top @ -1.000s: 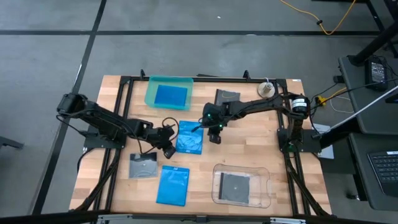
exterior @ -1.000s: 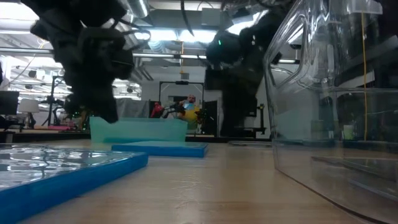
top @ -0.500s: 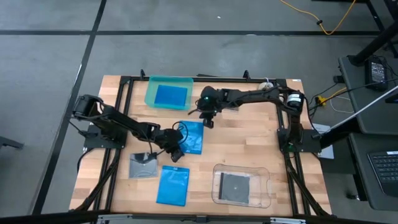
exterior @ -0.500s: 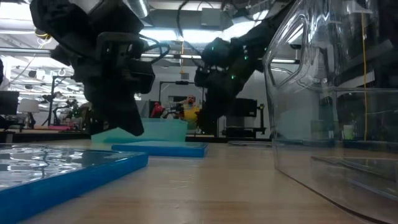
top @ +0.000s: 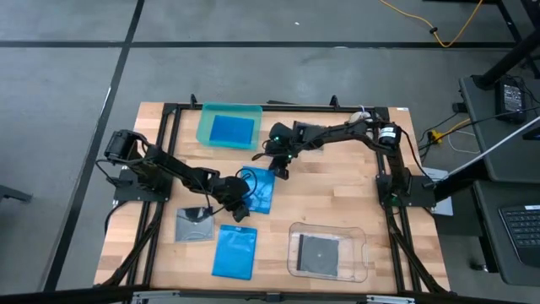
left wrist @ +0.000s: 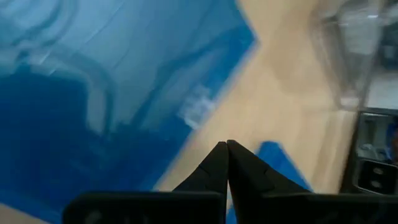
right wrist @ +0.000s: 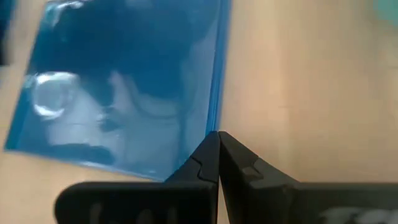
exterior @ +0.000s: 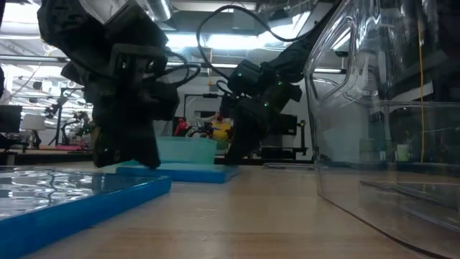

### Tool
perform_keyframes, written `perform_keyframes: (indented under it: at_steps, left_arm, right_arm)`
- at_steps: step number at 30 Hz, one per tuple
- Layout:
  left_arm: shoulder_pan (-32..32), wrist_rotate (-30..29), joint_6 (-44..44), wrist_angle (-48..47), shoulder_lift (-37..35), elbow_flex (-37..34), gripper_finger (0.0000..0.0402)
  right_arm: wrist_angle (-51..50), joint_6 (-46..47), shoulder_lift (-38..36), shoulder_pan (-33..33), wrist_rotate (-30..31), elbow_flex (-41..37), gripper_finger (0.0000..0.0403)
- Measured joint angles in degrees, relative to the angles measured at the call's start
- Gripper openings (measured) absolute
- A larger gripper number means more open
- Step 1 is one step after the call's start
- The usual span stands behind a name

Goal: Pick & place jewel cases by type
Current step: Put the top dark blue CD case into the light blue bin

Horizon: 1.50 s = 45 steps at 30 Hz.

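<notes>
One blue case lies flat mid-table. My left gripper, shut, is at its near-left corner. My right gripper, also shut, is at its far-right corner. A second blue case lies in the teal tray, and a third rests on the table near the front edge. One grey case lies left of that one, and another sits in the clear tray. The third grey case is hidden. My left gripper comes down slanting from the table's left, its shut fingertips set on the middle blue case's near-left corner. The case lies on the table. My right gripper points down from the far right, its shut fingertips at that case's far-right edge. I cannot tell whether they touch it.
The teal tray sits at the far edge and the clear tray at the near right. Bare wood lies to the right of the middle case. In the low view the clear tray's wall fills the right side.
My left gripper has moved toward the right and near edge and come down at the middle blue case's near-left corner. My right gripper has swung from the case's right side toward the far edge, then lowered at its far-right corner.
</notes>
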Motion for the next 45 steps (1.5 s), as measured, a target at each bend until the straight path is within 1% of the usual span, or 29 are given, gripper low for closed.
perform_keyframes:
  at_steps: [2, 8, 14, 20, 24, 27, 30, 33, 36, 38, 40, 45]
  left_arm:
    - [0.0, -0.4, -0.7, -2.8, 0.0, 0.0, 0.0001]
    - [0.0, -0.6, -0.3, -10.1, -0.3, 0.4, 0.0002]
    - [0.3, -0.5, 2.4, -12.3, -0.3, 0.3, 0.0002]
    - [1.9, 0.4, 5.7, -15.0, -0.4, 0.4, 0.0002]
    - [3.6, -0.1, 7.3, -16.4, -1.0, 0.4, 0.0001]
    - [5.3, -0.9, 8.6, -17.6, -2.0, 0.2, 0.0002]
    - [7.0, -4.7, 9.6, -19.5, -3.6, 0.0, 0.0002]
    - [8.9, -11.6, 10.7, -20.4, -5.6, -0.2, 0.0001]
    - [11.0, -18.9, 13.7, -18.8, -7.3, -0.4, 0.0002]
    - [12.4, -19.8, 15.7, -15.9, -8.6, -0.5, 0.0001]
    - [13.6, -18.8, 16.0, -13.7, -9.7, -0.2, 0.0001]
    - [14.9, -18.8, 16.4, -14.1, -12.9, -0.3, 0.0002]
  right_arm:
    - [-0.5, 0.7, 0.2, 0.6, -1.5, 0.0, 0.0009]
    - [-2.2, 0.6, 0.4, 2.3, -0.7, -0.1, 0.0009]
    - [-6.3, 0.5, 0.1, 3.6, -1.0, 0.1, 0.0009]
    - [-12.0, 0.3, 0.0, 4.5, -5.2, 0.1, 0.0009]
    - [-16.2, -1.3, 0.1, 5.7, -9.1, 0.0, 0.0009]
    - [-18.7, -3.6, 0.1, 6.8, -9.8, 0.0, 0.0009]
    - [-20.1, -5.4, 0.1, 7.9, -10.3, 0.0, 0.0009]
    - [-20.0, -7.1, 0.1, 8.9, -10.4, -0.1, 0.0009]
    - [-18.1, -8.9, 0.2, 9.8, -10.4, -0.1, 0.0009]
    - [-15.8, -10.2, 0.3, 10.3, -10.4, -0.2, 0.0009]
    - [-13.2, -10.2, 0.4, 10.6, -10.3, -0.2, 0.0009]
    - [-13.1, -10.7, -0.5, 10.5, -9.7, 0.7, 0.0009]
